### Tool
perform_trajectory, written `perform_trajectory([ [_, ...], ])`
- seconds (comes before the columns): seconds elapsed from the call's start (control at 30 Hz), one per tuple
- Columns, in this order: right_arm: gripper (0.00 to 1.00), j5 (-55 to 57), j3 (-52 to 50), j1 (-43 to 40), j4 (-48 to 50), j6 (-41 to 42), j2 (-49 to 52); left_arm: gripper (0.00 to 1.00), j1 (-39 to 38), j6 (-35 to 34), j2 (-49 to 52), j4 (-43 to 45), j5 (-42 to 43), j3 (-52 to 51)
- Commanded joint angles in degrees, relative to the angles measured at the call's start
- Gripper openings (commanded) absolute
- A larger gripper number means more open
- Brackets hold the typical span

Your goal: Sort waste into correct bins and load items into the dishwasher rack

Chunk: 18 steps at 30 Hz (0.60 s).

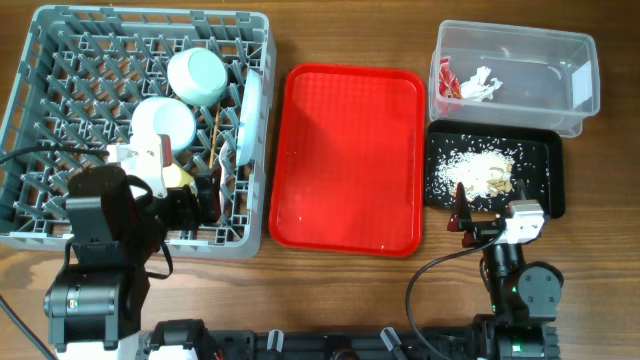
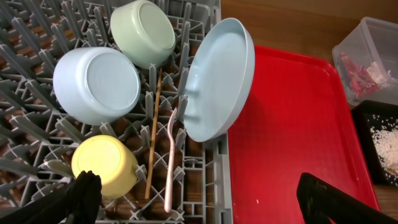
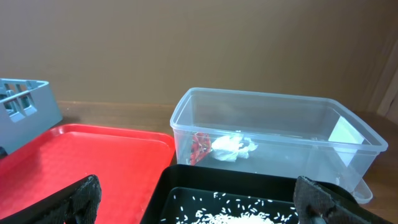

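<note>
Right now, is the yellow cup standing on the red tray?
No, the yellow cup sits inside the grey rack, just below the blue bowl in the left wrist view.

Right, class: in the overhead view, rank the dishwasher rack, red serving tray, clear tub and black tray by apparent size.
1. dishwasher rack
2. red serving tray
3. clear tub and black tray: alike, unranked

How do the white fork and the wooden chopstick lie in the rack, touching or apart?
Apart. The left wrist view shows the fork and chopstick lying side by side in the rack, with grey lattice visible between them all along.
</note>
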Motion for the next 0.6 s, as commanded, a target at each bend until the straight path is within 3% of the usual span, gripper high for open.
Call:
perform_trajectory([
  [0.0, 1.00, 0.17, -0.07, 0.09, 0.28, 0.66, -0.57, 1.00, -0.31, 1.40, -1.90, -1.01, 0.17, -0.31],
  [0.1, 1.00, 0.17, -0.07, 0.09, 0.28, 0.66, -0.57, 1.00, -0.31, 3.10, -5.25, -1.90, -2.73, -1.40],
  [0.23, 1.00, 0.17, -0.07, 0.09, 0.26, 0.66, -0.57, 1.00, 0.24, 3.06, -12.35, 3.17, -3.82, -8.02],
  [0.57, 1.00, 0.17, -0.07, 0.09, 0.28, 0.66, -0.57, 1.00, 0.61, 1.03, -33.99, 25.03, -3.80, -32.54],
])
